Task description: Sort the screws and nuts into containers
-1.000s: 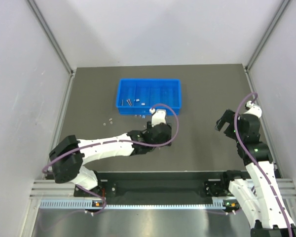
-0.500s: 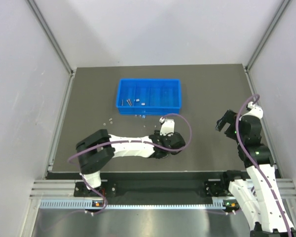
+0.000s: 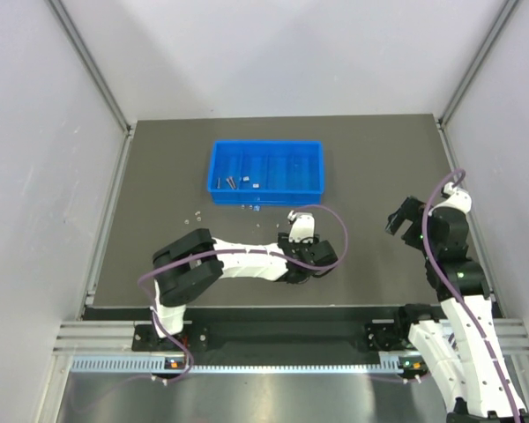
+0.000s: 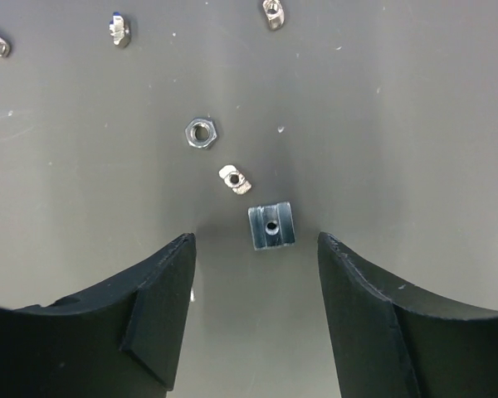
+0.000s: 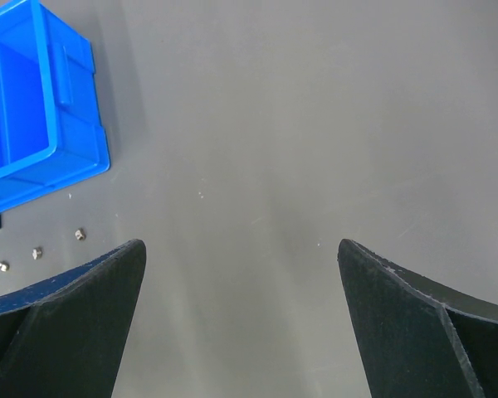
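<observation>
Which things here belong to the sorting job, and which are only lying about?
Job: blue tray; small metal pieces in it; hex nut; square nut; small nut.
Other, only surroundings: dark table; white walls.

Stretches left end effector (image 4: 256, 245) rightward, jaws parted (elbow folded back); holds right end effector (image 5: 241, 245) aside, jaws spread wide.
</observation>
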{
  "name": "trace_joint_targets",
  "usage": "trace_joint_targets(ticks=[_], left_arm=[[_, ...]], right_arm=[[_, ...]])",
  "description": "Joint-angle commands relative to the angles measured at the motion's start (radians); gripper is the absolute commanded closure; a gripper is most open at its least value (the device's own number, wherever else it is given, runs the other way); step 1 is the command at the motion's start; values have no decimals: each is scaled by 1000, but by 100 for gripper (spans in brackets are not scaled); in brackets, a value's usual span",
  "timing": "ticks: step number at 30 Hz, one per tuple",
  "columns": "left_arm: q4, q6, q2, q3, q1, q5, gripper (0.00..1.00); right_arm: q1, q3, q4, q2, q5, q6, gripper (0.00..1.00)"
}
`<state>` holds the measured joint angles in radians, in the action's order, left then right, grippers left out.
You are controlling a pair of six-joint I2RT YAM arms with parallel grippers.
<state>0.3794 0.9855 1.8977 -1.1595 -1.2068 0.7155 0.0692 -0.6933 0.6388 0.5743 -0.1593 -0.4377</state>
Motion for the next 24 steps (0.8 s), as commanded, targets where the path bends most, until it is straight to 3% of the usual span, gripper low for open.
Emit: trace_joint_targets(ticks=[1,4,11,13,15,24], left_arm=[[27,24,24,-51,-2,56,35],[12,16,38,-52,-4,58,37],[26,44,61,-51,-3,50,57],[30,54,64,-45,-2,42,65],[20,53,64,-36,-3,27,85],[13,9,28,-32,-2,13,85]], right_arm=[[6,-22,-13,-19,-13,10,0],[4,-15,-14,-27,-5,8,0],[6,-14,-13,-28,-8,7,0],[4,-14,-13,-25,-8,2,0],[6,-14,-11,-25,-9,2,0],[4,-8,-21,-11,-9,2,0]])
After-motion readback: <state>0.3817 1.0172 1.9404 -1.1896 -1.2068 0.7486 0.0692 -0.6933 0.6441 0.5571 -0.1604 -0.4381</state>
